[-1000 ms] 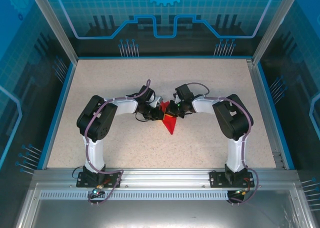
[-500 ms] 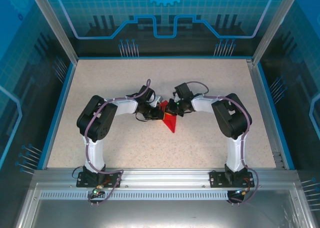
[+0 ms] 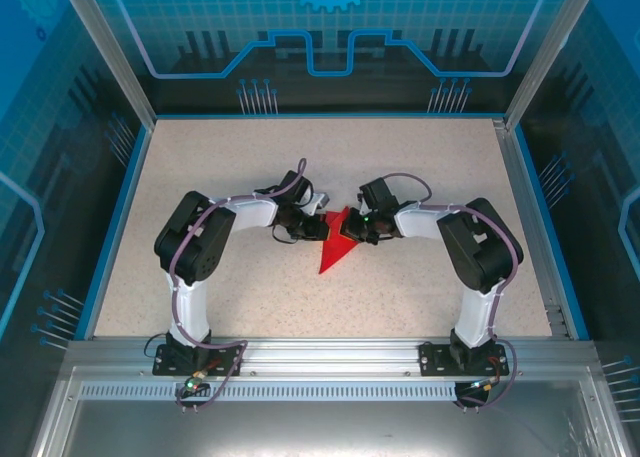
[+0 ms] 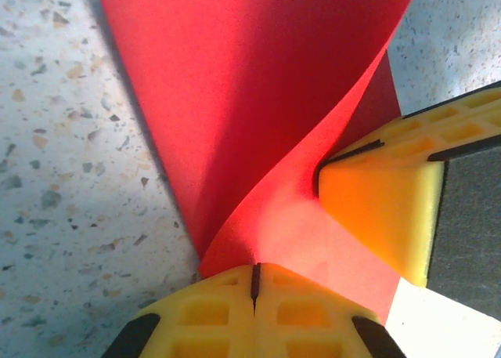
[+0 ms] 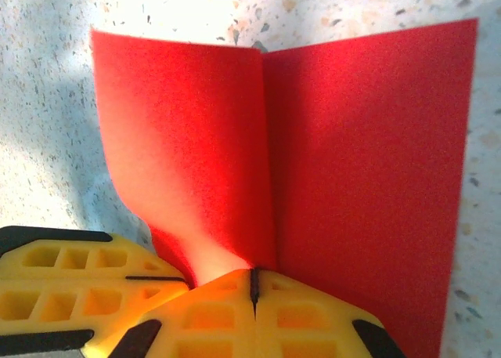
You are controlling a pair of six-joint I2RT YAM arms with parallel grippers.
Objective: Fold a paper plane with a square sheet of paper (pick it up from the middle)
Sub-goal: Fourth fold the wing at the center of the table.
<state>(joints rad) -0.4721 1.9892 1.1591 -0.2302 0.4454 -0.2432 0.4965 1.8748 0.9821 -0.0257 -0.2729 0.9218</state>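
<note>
I see the red sheet of paper [image 3: 334, 249] at the middle of the table [image 3: 250, 157], creased, with its flaps flaring apart. My left gripper [image 4: 255, 276] is clamped tight on its edge, and my right gripper [image 5: 254, 283] is pinched closed on it just beside. Both arms bend inward, their wrists meeting at the centre.

The paper [image 4: 258, 99] is matt red and faintly grainy. The fingers [image 4: 376, 193] are smooth yellow plastic with moulded cells. The table [image 3: 220, 157] looks matt and stone-speckled, and its rail [image 3: 330, 352] is brushed metal.
</note>
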